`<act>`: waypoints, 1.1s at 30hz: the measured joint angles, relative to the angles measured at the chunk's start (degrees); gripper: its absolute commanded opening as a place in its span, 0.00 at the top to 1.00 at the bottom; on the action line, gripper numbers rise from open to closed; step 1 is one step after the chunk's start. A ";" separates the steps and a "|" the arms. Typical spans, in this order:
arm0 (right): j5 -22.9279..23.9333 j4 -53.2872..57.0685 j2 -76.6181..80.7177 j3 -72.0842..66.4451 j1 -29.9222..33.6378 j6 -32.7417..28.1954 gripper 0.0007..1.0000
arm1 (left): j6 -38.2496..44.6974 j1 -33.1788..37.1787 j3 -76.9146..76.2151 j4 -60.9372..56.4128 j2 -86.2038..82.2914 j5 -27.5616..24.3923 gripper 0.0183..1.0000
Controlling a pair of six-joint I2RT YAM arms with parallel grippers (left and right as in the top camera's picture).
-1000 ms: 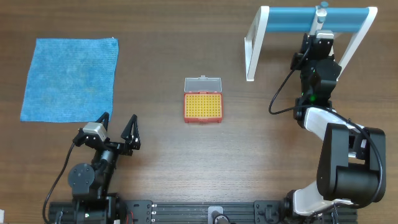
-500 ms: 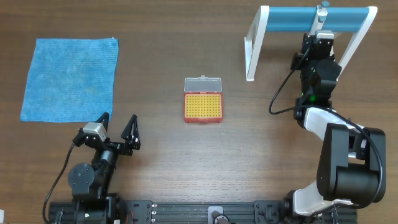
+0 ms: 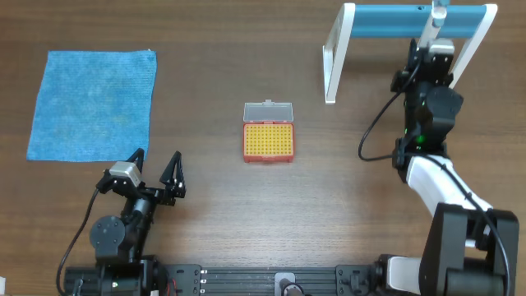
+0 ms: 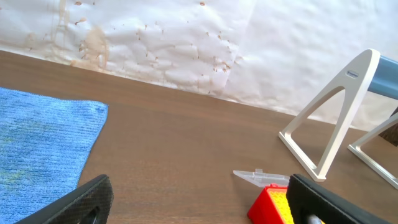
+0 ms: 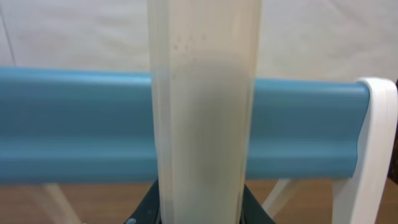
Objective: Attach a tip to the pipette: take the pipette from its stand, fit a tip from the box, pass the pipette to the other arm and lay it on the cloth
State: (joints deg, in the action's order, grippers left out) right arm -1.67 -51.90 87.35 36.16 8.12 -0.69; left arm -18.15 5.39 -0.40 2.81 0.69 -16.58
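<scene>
Relative to the earlier frame, right tool [image 3: 435,41] sits farther up and right, clamped on the pipette [image 5: 205,112] before the stand [image 3: 382,18] (pipette's ends cut off in the wrist view). Left tool [image 3: 158,156], fingers apart, rests below the cloth [image 3: 92,105]. Tip box [image 3: 268,131] lies open mid-tabletop [image 3: 246,222].

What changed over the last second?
The right claw, shut on the pipette, moved right and slightly up the top view along the stand, carrying the pipette with it. Left claw, tip box and cloth stayed put.
</scene>
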 measured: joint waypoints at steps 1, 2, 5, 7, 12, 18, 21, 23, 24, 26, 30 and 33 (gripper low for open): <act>-0.02 -0.68 -0.66 -1.16 -0.37 0.00 0.92 | 0.00 0.00 0.00 0.00 0.00 0.00 0.10; -0.04 -1.31 -1.44 -2.29 -0.94 0.00 0.92 | 0.00 0.00 0.00 0.00 0.00 0.00 0.10; -2.43 -7.13 -5.86 -8.04 -5.33 0.02 0.92 | 0.00 0.00 0.00 0.00 0.00 0.00 0.10; -5.40 -11.80 -9.16 -11.76 -9.79 0.00 0.92 | 0.00 0.00 0.00 0.00 0.00 0.00 0.10; -10.38 -20.57 -11.85 -18.51 -21.46 -0.02 0.92 | 0.00 0.00 0.00 0.00 0.00 0.00 0.10; -12.17 -30.91 -10.58 -20.35 -28.83 2.49 0.92 | 0.00 0.00 0.00 -0.02 0.00 0.00 0.10; -12.17 -31.91 -8.35 -20.35 -31.36 3.85 0.92 | 0.00 0.00 0.00 0.00 0.00 0.00 0.10; -12.22 -31.67 -5.77 -20.35 -33.31 4.55 0.92 | 0.00 0.00 0.00 0.00 0.00 0.02 0.10; -12.22 -31.61 -4.04 -20.35 -34.51 4.79 0.92 | 0.00 0.00 0.00 0.00 0.00 0.00 0.10; -12.22 -31.52 -1.77 -20.35 -36.06 5.16 0.92 | 0.00 0.00 0.00 0.00 0.00 0.00 0.10; -12.22 -31.45 1.92 -19.34 -38.80 7.30 0.92 | 0.00 0.00 0.00 0.00 0.00 0.02 0.10; -12.22 -31.54 4.90 -16.28 -40.09 8.35 0.92 | 0.00 0.00 0.00 -0.02 0.00 0.00 0.10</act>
State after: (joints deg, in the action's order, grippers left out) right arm -13.89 -83.44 92.25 19.88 -31.97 7.66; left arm -18.15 5.39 -0.40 2.79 0.69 -16.58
